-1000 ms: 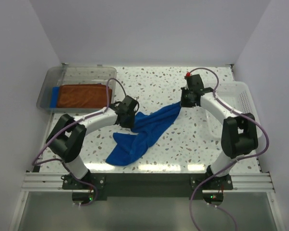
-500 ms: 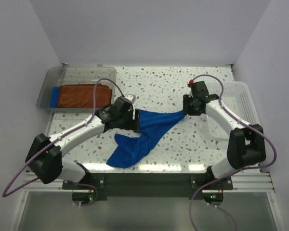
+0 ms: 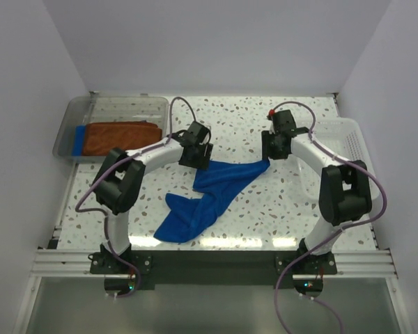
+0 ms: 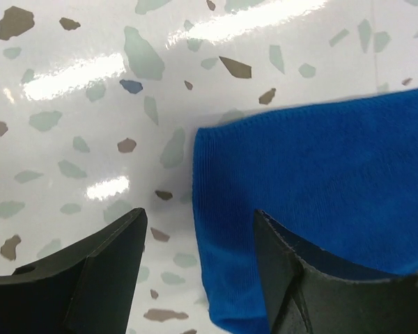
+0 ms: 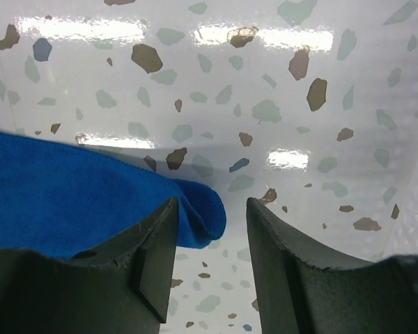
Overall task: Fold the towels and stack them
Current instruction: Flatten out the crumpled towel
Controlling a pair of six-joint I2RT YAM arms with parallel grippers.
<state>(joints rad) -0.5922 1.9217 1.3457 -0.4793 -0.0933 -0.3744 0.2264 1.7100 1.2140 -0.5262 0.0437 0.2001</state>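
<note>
A royal blue towel (image 3: 216, 188) lies crumpled on the speckled table, running from mid-right down to the near left. My left gripper (image 3: 199, 156) stands open over its upper left corner. In the left wrist view that corner (image 4: 320, 181) lies flat on the table between my spread fingers (image 4: 104, 271), nothing gripping it. My right gripper (image 3: 272, 150) is open at the towel's right tip. The right wrist view shows this curled tip (image 5: 202, 209) resting loose beside the left finger (image 5: 153, 250). A folded rust-brown towel (image 3: 122, 138) lies in the tray, with a blue towel (image 3: 79, 139) beside it.
The clear plastic tray (image 3: 66, 125) sits at the back left. A white mesh basket (image 3: 348, 139) stands at the right edge, close to the right arm. White walls enclose the table on three sides.
Both grippers have opened and let go of the blue towel, which had been stretched between them. It now rests on the table. The left gripper moved back and right.
</note>
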